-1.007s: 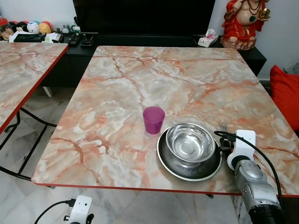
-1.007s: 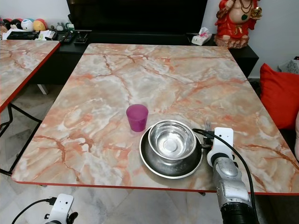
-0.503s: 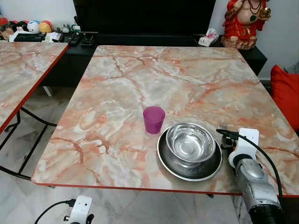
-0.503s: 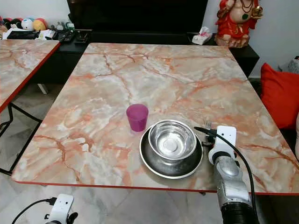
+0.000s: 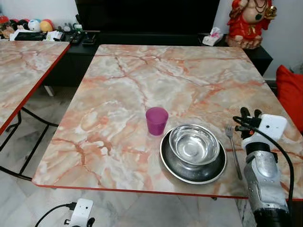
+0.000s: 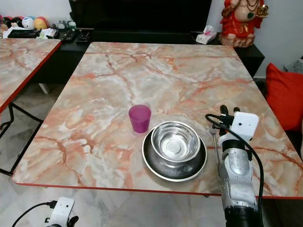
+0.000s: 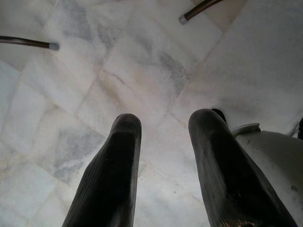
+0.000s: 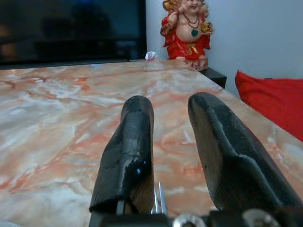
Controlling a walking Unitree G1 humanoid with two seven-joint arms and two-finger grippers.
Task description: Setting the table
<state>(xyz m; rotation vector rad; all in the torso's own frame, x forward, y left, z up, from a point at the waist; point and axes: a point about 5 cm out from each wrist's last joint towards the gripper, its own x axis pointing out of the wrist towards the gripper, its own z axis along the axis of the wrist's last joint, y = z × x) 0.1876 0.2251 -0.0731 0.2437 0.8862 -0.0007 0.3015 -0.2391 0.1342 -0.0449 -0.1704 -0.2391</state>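
Note:
On the marble table, near its front edge, a steel bowl sits in a steel plate. A purple cup stands just left of and behind them. A fork lies flat on the table right of the plate, tines pointing away. My right gripper is raised just right of the fork, open and holding nothing. In the right wrist view its fingers stand apart above the fork's tines. My left gripper hangs open over the floor, below the table's front edge.
A second marble table stands to the left with a floor gap between. Behind are a black TV cabinet with small items, a red statue and a tissue pack. A red cushion is at the right.
My right gripper has risen and swung to the right off the fork, which now lies uncovered beside the plate. Cup, bowl and plate have not moved.

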